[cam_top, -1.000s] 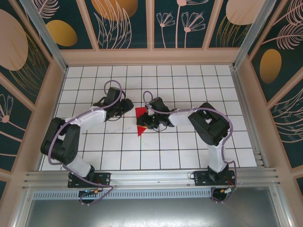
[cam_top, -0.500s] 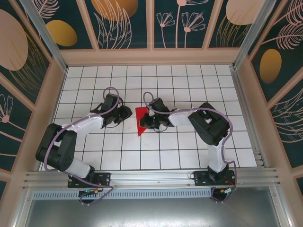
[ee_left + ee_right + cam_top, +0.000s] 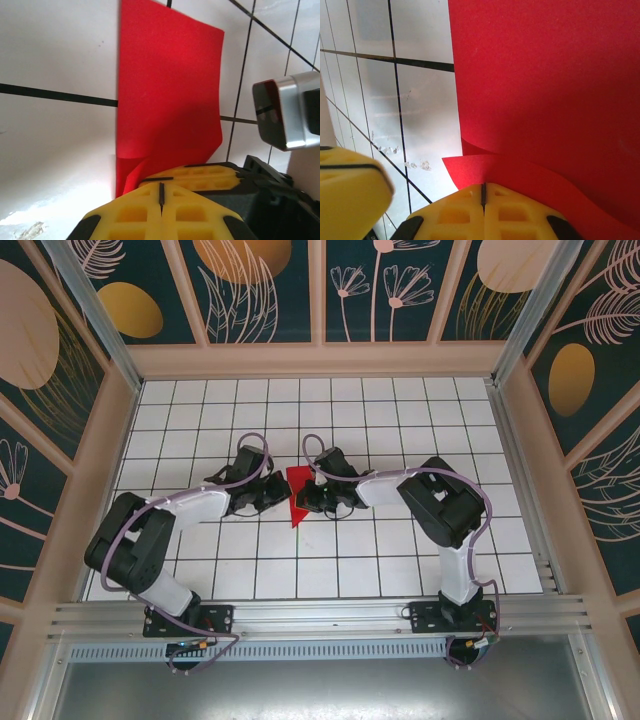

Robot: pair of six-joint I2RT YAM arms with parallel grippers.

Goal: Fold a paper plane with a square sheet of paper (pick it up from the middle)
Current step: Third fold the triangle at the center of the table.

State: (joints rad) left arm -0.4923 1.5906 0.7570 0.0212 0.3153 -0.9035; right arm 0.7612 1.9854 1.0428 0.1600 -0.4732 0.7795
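Both pinch paper: left end effector, right end effector.

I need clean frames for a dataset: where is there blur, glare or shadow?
Left wrist view: a shadow darkens the red sheet near the left pincer, and glare washes out the table at lower left. Right wrist view: the sheet's grain is sharp, but the left pincer's finger at lower left is blurred. Top view: even light, nothing blurred.

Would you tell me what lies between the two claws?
The red sheet of paper lies between left claw and right claw, as the top view shows.
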